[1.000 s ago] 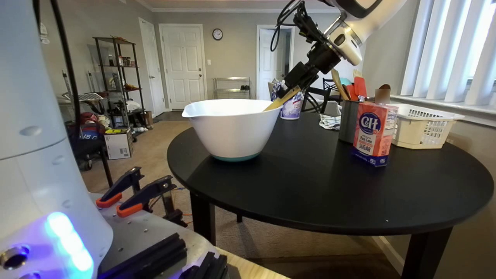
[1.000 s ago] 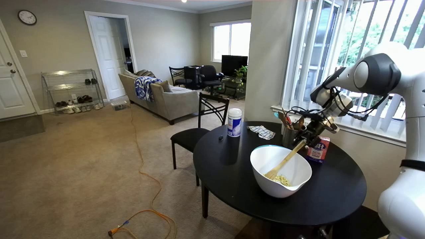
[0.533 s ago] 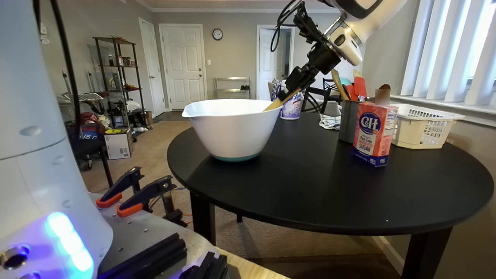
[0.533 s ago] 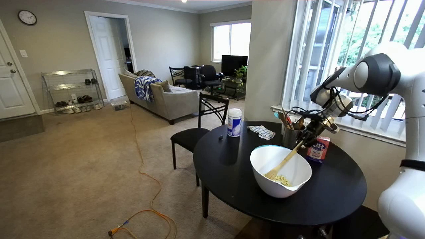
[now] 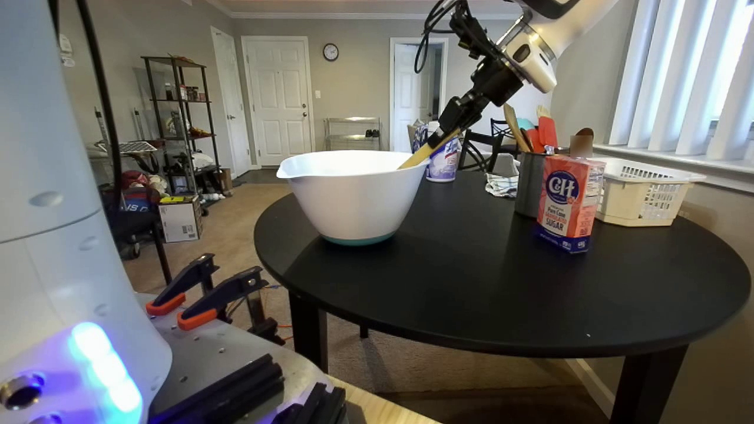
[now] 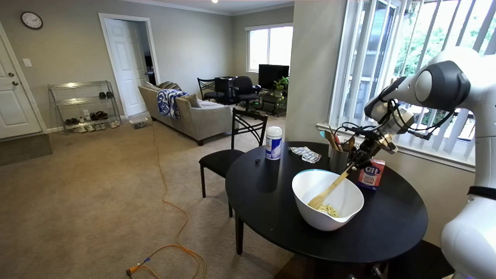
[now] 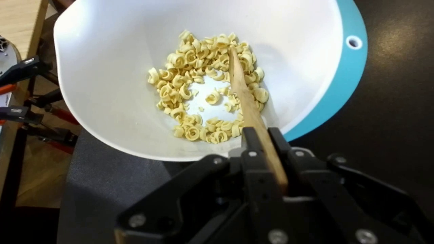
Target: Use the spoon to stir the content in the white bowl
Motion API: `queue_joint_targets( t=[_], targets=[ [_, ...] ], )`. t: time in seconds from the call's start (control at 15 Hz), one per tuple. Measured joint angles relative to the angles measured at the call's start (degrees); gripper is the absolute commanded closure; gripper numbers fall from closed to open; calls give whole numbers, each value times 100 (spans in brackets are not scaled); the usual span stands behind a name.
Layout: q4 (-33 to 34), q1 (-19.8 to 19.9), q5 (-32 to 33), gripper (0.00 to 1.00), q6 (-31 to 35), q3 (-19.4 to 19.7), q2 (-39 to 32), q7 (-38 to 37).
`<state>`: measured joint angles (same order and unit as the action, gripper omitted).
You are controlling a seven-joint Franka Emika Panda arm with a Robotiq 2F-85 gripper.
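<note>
Because the nearly closed black gripper (image 7: 263, 133) pinches only the top end of the slim tan wooden spoon (image 7: 253, 117), which slants down ahead of it into curled yellow pasta (image 7: 213, 97) in the wide white bowl (image 7: 115, 84), hard sweeps could twist it loose.

Tilted spoon (image 5: 425, 152) in white bowl (image 5: 358, 197)

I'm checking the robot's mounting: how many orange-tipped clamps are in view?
2: in an exterior view, the farther clamp and the nearer clamp sit at the edge of the metal plate. More could be hidden behind the robot's base.
</note>
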<state>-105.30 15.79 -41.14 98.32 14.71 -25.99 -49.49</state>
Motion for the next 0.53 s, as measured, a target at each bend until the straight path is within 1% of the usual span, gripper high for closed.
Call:
queue_joint_targets(
  t=[0.13, 0.27, 0.4, 0.53],
  targets=[
    [19, 30, -7, 97, -219, 1, 137, 57],
    [31, 15, 130, 97, -357, 4, 353, 60],
    [34, -115, 536, 97, -361, 2, 654, 56],
    [37, -328, 970, 97, -361, -41, 978, 34]
  ],
)
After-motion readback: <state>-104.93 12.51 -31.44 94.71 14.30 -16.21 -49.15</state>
